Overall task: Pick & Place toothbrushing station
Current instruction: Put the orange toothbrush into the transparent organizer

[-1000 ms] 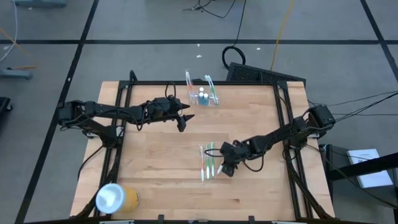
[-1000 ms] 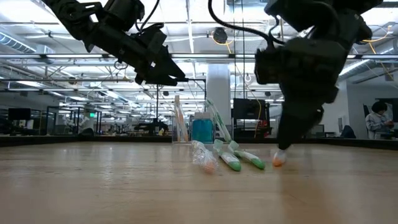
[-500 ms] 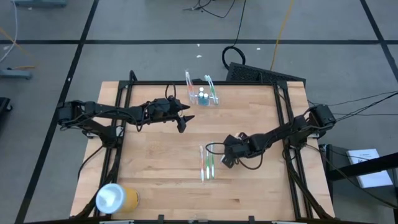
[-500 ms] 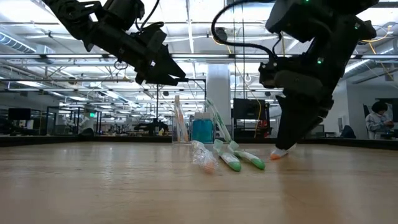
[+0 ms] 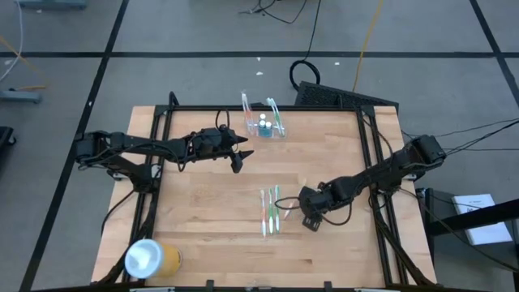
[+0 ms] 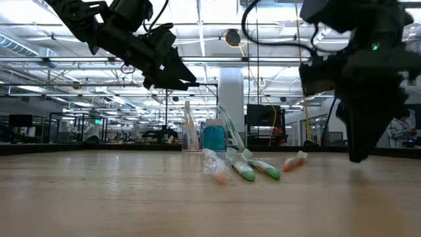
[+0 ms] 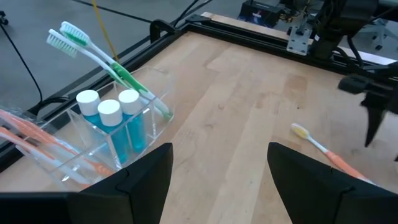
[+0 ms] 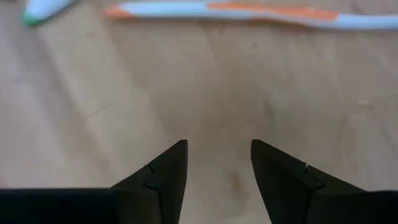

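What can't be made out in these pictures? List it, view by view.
- High view: the toothbrushing station is too small to count its toothbrushes.
- Low view: the right end effector is a dark silhouette; its fingers can't be told apart.
- Right wrist view: the orange toothbrush is cut off by the frame edge.
- Left wrist view: the left end effector blocks the nearest table.

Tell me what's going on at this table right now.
Two robot arms are working with toothbrushes. The right gripper is open and empty, low over the table beside the loose toothbrushes. The left gripper hovers open near the clear holder at the table's far edge, which has brushes and small blue bottles in it. A yellow cylinder lies at the near corner.
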`<action>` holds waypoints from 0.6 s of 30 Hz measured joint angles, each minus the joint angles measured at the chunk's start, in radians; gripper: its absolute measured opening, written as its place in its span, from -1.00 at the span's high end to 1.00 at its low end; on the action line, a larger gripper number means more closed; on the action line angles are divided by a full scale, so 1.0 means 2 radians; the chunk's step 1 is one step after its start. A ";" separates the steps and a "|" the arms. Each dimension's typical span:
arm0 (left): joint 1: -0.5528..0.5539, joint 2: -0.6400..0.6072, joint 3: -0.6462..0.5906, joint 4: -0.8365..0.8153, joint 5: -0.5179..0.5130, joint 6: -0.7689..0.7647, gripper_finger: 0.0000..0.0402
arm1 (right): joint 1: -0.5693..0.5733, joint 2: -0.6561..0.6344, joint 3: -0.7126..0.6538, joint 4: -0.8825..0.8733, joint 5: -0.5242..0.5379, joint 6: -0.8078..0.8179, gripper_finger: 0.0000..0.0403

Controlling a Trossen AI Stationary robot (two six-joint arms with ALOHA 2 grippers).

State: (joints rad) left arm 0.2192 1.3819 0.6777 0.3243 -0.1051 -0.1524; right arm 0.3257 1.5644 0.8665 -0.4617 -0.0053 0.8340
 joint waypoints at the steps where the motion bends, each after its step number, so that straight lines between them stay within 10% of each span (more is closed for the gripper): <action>1: 0.000 0.000 0.000 0.000 0.000 0.000 -0.35 | 0.002 -0.008 0.000 -0.006 0.004 0.008 0.16; 9: 0.000 0.000 0.000 0.000 0.000 0.000 -0.35 | 0.010 -0.024 0.001 -0.067 0.163 0.071 0.16; 18: 0.000 0.000 0.000 -0.004 0.000 0.000 -0.35 | -0.001 -0.021 -0.079 -0.001 0.188 0.161 0.15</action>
State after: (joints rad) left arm 0.2192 1.3819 0.6777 0.3164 -0.1047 -0.1528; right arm 0.3244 1.5215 0.7093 -0.4635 0.3710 1.1556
